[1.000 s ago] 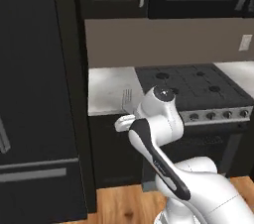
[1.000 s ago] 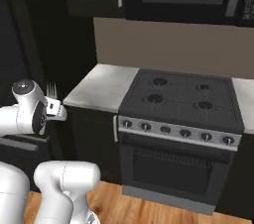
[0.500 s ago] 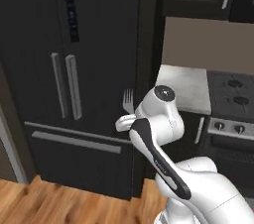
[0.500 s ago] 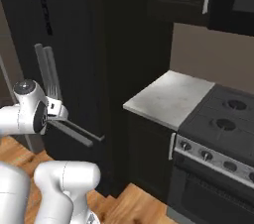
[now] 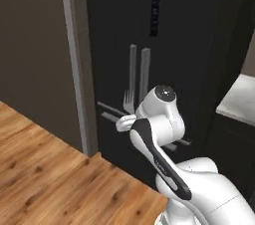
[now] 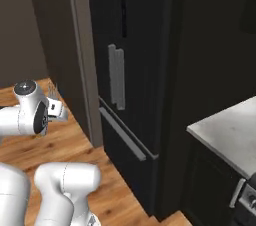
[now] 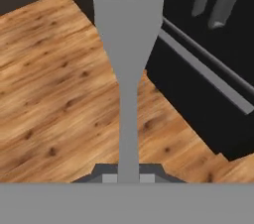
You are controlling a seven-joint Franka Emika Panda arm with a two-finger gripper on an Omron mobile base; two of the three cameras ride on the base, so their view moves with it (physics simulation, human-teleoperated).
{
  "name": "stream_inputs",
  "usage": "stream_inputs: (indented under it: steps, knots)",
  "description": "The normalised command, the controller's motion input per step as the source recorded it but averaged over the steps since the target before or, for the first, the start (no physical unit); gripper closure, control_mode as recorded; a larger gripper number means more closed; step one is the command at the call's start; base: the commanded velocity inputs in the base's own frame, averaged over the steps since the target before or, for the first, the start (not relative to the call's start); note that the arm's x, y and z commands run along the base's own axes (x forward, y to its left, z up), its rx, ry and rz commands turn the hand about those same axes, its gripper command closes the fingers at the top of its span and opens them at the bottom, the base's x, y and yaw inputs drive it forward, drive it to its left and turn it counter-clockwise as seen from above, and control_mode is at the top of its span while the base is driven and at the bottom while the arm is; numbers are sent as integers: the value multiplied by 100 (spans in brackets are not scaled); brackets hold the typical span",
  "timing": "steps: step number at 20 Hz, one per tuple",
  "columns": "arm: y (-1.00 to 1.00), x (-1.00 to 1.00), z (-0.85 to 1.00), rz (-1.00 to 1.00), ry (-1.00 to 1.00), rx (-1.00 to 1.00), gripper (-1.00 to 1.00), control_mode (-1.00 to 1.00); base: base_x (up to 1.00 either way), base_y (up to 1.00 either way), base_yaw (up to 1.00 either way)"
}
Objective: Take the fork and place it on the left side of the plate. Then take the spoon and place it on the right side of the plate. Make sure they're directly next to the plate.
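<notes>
The tool point(image 7: 128, 177) is clenched on the fork point(image 7: 128, 54), pinching the thin handle low down. In the hand view the fork stands straight up from the fingertips toward 12 o'clock, tines uppermost, and in the left base view the tines point(image 5: 129, 101) poke up at about 10 o'clock from the arm's wrist. So the fork is in the air, carried in front of the tall black fridge point(image 5: 164, 45), above the wooden floor point(image 7: 54, 89). From here I can see neither plate nor spoon; the only desk point(image 6: 230, 137) in sight is a grey corner at about 4 o'clock in the right base view, well apart from the hand.

To my eye the step in hand is the carry: bring the fork to the plate's left side. Done well, that means keeping the pinch firm, since so little of the handle sits between the pads and the long head could swing. I would hold the wrist level while the base drives, keep the tines away from the fridge handles point(image 6: 116, 76), and find the plate before lowering. Then lay the fork flat, handle parallel to the rim, just beside it without riding onto it.
</notes>
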Motion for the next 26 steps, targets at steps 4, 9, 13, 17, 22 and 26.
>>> stream_inputs:
  steps: [4,9,13,17,22,26]
  knots:
    - [0,0,0,0,0,0,100,100,0,49,64]
    - [0,0,0,0,0,0,100,100,0,50,62]
    - [0,0,0,0,0,0,100,100,1,43,61]
    - [0,0,0,0,0,0,100,100,32,19,58]
    - [0,0,0,0,0,0,100,100,79,-4,54]
    - [0,0,0,0,0,0,100,100,93,-27,47]
